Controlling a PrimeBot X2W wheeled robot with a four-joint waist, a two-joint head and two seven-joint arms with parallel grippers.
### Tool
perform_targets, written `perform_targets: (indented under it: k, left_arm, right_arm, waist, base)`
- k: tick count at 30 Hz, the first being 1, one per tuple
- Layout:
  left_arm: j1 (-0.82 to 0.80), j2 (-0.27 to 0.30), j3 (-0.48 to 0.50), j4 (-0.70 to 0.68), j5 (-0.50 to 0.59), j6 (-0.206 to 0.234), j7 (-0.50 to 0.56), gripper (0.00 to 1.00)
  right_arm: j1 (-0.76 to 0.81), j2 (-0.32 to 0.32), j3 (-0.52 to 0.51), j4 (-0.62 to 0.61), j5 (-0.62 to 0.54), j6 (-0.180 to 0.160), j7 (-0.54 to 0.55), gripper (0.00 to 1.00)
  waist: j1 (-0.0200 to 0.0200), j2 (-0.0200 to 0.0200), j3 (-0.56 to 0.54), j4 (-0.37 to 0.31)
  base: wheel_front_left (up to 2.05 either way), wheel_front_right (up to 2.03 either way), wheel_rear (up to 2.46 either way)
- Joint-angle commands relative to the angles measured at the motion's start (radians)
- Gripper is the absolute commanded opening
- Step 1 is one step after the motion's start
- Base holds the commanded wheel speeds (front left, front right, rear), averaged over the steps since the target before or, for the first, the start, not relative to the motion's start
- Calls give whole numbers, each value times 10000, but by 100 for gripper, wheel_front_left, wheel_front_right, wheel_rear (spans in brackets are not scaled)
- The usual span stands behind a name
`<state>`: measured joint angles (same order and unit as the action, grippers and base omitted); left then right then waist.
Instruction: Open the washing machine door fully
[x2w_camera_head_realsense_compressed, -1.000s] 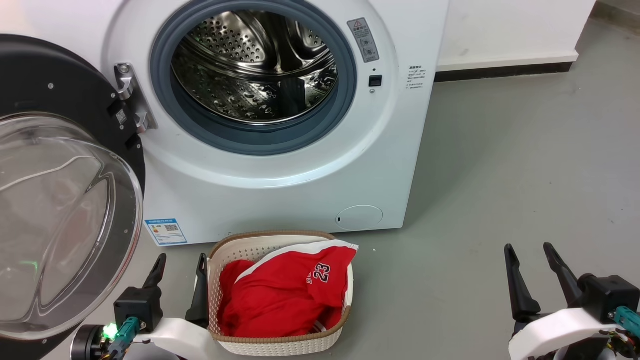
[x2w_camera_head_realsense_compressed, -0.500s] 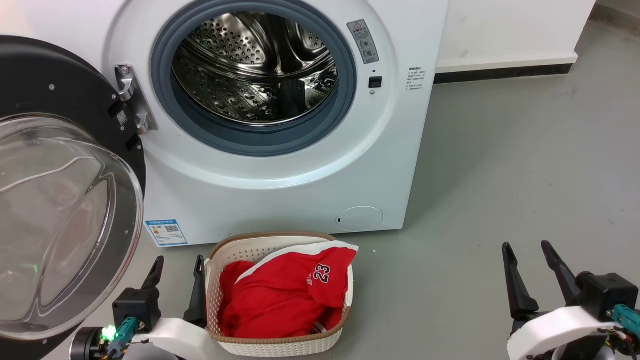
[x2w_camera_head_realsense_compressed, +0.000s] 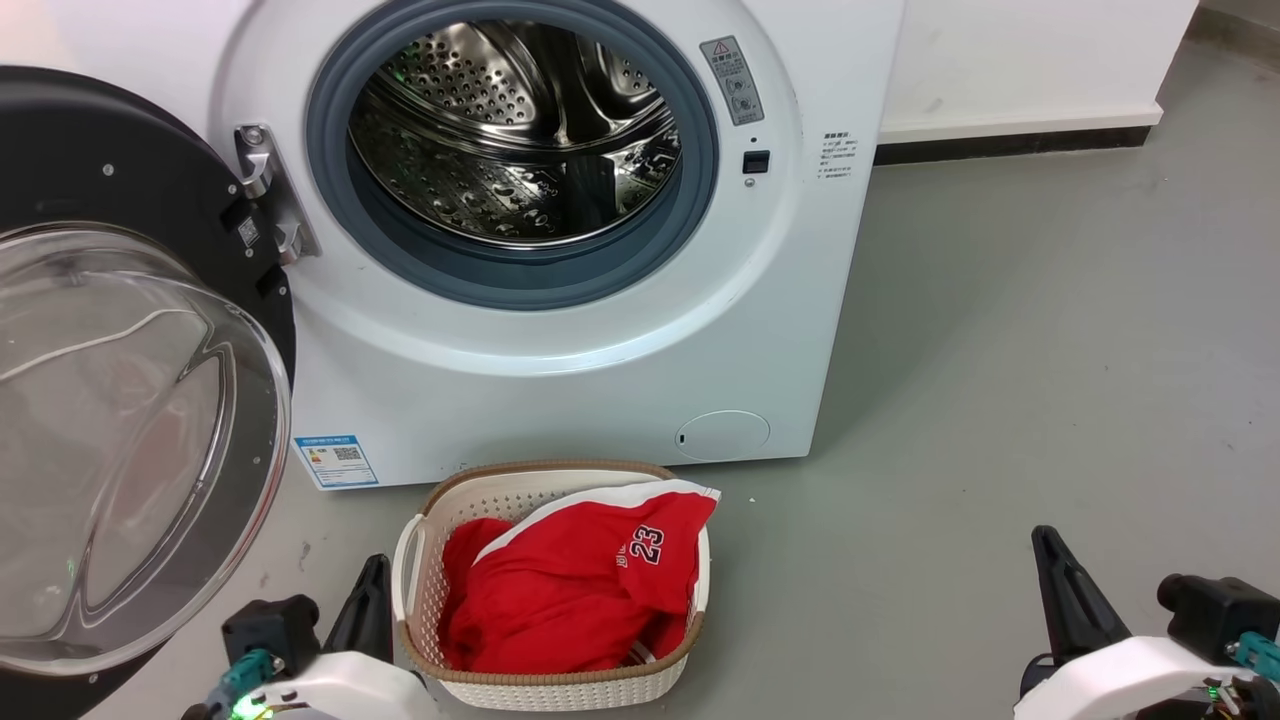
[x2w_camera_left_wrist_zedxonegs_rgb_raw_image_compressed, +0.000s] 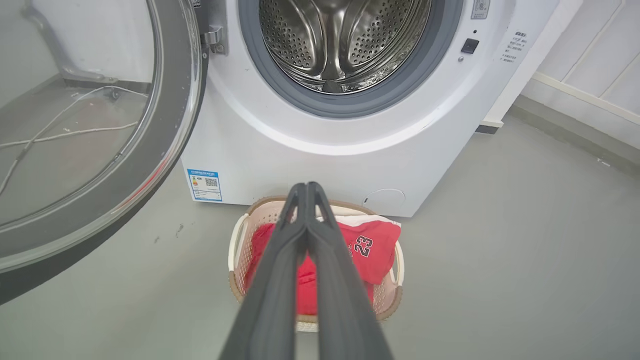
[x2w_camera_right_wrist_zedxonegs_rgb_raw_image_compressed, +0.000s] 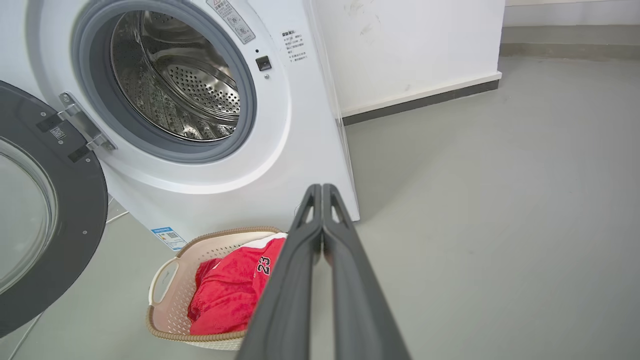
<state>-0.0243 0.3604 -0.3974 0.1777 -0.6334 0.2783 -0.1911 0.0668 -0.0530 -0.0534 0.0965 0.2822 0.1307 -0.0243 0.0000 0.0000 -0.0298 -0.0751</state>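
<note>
Left fingers (x2w_camera_left_wrist_zedxonegs_rgb_raw_image_compressed: 277, 280) and right fingers (x2w_camera_right_wrist_zedxonegs_rgb_raw_image_compressed: 297, 280) are both pressed together, empty, low at the near edge. Large round glossy black door with bulging clear glass centre (x2w_camera_head_realsense_compressed: 100, 150) hangs wide open at far left of the white front-loading washing machine (x2w_camera_head_realsense_compressed: 560, 400).

Risks, my read:
- Nothing holds the door, so it could drift back.
- Left fingers sit between the door rim and the cream perforated laundry basket (x2w_camera_head_realsense_compressed: 550, 690), so a careless swing clips either.

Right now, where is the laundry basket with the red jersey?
In the head view, the laundry basket sits on the floor at bottom centre, just before the white washing machine and to the right of the open washing machine door.
</note>
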Motion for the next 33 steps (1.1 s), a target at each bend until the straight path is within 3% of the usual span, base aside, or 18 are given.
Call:
perform_targets:
  k: [1, 33]
  left_arm:
    - [-260, -34, 300, -92, -432, -185, 96, 0]
    - [-556, -1151, 2104, 243, -4123, -1720, 1182, 0]
  right_arm:
    - [-363, -14, -41, -91, 586, 2, 60, 0]
    - [-923, 1, -250, 489, 5514, 1, 562, 0]
  waist:
    - [0, 0, 5, 14]
    - [0, 0, 92, 213]
  base:
    - [0, 0, 0]
    - [0, 0, 0]
